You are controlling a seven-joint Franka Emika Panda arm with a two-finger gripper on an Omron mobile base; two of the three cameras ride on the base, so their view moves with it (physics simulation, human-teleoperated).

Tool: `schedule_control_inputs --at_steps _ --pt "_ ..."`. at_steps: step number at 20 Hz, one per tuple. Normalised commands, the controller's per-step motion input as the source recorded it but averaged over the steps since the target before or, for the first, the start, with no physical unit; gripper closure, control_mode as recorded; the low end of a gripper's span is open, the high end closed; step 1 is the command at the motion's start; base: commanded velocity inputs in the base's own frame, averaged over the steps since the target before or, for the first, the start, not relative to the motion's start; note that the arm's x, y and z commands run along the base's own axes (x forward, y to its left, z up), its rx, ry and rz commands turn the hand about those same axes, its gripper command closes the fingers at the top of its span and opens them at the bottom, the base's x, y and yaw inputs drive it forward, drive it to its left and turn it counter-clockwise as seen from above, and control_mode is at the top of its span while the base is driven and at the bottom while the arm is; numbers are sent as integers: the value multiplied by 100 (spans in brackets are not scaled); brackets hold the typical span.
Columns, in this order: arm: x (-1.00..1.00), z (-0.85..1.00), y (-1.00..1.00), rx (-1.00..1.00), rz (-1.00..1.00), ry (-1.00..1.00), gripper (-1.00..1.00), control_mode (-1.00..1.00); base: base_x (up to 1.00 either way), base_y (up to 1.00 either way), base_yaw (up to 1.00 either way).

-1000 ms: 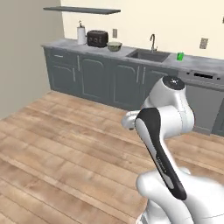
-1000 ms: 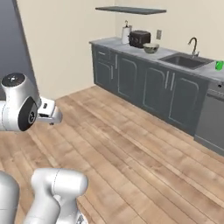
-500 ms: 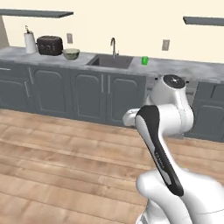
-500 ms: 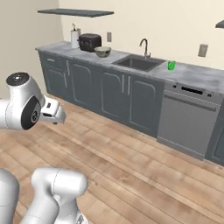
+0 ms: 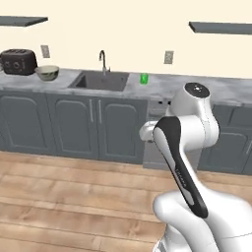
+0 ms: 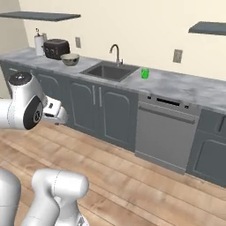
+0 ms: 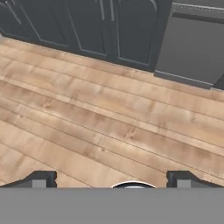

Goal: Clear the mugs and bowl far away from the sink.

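Two task items stand on the grey marbled surface [image 6: 185, 88] beside the dark grey recessed sink [image 6: 107, 70] with its curved silver faucet [image 6: 115, 51]: a bright green mug [image 6: 145, 73] just to the right of the basin, and a wide cream-and-grey bowl [image 6: 70, 59] to its left, next to a dark toaster [image 6: 56, 48]. The left base view shows the same order, with bowl [image 5: 47, 73], sink [image 5: 101, 80] and green mug [image 5: 143, 78] in a row. A black mug cannot be made out at this size.

The white arm is folded close to its base, well apart from the surface. Its hand [image 7: 111, 180] points down at the wooden plank floor [image 7: 100, 127] in front of the dark cabinet doors [image 7: 87, 26], with its two dark fingertips [image 7: 40, 179] spread wide apart and nothing between them.

Risks, as a judgement: the base stands well short of the cabinets, so a reach begun from here may fall short or clip the surface edge. The green mug sits so near the basin that a sideways nudge could tip it in. The wide bowl may exceed the finger spread unless gripped by its rim.
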Motion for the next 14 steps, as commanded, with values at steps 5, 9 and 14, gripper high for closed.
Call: schedule_control_inputs --at_steps 5,9,14 --pt "0 0 0 0 0 0 -100 100 100 21 -29" --pt "0 0 0 0 0 0 -100 100 100 36 -32" --pt "0 0 0 0 0 0 -100 100 100 49 -36"
